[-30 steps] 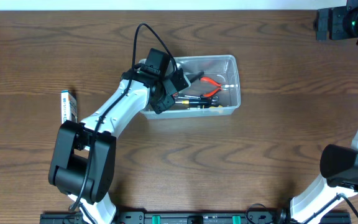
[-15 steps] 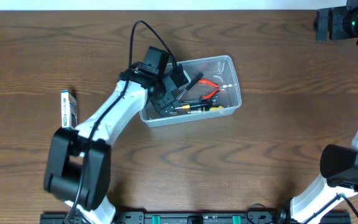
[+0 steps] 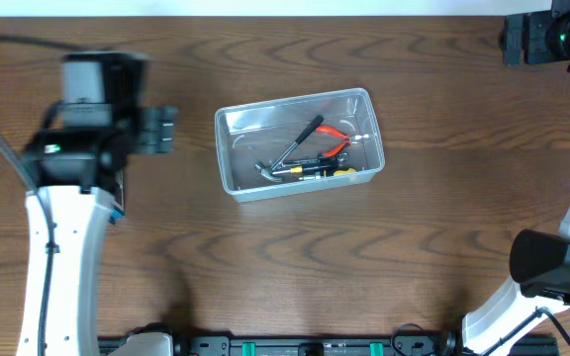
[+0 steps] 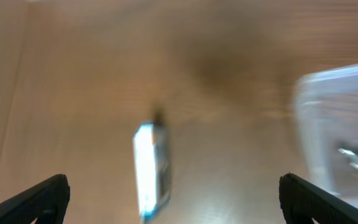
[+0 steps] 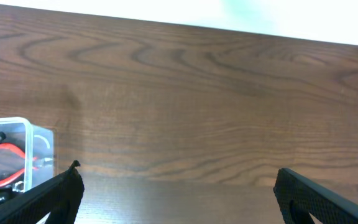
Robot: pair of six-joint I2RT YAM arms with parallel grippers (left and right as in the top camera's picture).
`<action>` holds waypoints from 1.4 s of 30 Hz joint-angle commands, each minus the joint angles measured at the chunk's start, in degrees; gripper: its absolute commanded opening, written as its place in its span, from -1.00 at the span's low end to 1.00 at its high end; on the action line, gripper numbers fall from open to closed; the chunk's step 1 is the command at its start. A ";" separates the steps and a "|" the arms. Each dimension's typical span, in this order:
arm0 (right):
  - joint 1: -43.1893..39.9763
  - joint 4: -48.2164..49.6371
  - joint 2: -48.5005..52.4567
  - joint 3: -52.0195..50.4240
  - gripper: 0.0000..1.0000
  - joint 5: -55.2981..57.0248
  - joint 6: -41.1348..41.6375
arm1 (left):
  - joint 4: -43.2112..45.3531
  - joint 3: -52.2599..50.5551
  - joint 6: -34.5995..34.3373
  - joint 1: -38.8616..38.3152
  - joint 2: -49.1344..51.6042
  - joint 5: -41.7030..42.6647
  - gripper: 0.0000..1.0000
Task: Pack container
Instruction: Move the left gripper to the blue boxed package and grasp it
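Our left tool [image 4: 174, 194] hung wide open and empty near the small box [image 4: 149, 165], the container [image 3: 255, 138] on the tabletop [image 3: 443, 218] to its right; we feared a hurried grab might skid the box away.

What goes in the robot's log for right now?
left gripper: open, near small box | right gripper: open, empty | container: pliers inside

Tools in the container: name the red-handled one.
The pliers, at the right end of the container. The hammer has a black handle; the screwdriver is yellow and black.
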 commanded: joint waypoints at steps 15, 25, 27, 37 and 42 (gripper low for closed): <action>-0.07 -3.15 -0.33 -0.33 0.99 -1.07 0.68 | -6.43 -2.10 -9.53 16.28 15.39 4.26 0.96; -0.07 -4.85 -0.33 -0.33 0.99 -1.03 0.68 | -1.64 -2.12 -4.31 16.28 31.23 5.35 0.96; -0.07 -5.01 -0.33 -0.31 0.99 -1.03 0.66 | -0.20 -2.12 -2.75 16.28 33.48 7.15 0.96; -0.07 -7.02 -0.33 -0.33 0.98 0.70 0.66 | 3.13 -2.12 1.20 16.65 39.19 12.31 0.96; -0.07 -7.63 -0.33 -0.33 0.99 0.70 0.66 | 3.15 -2.12 1.68 17.42 40.13 12.46 0.96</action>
